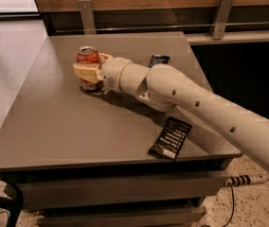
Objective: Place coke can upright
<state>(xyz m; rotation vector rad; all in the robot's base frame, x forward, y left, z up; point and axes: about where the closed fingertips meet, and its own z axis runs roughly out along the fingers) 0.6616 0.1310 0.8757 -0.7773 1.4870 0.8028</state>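
A small red-orange metal coke can [87,56] with a silver top stands upright on the flat grey table [54,126]. It is in the back left part of the table top, and its bottom sits on the table. The robot's cream two-finger gripper [90,65] is at the can. One finger [86,72] goes across the front of the can. The other finger peeks out behind it, so the gripper is squeezed on the can from both sides. The thick white arm [182,96] reaches in from the right, low over the table. A flat black snack packet [170,138] with white writing lies near the front right edge, well apart from the can. A second small dark packet [159,59] lies behind the arm, near the back.
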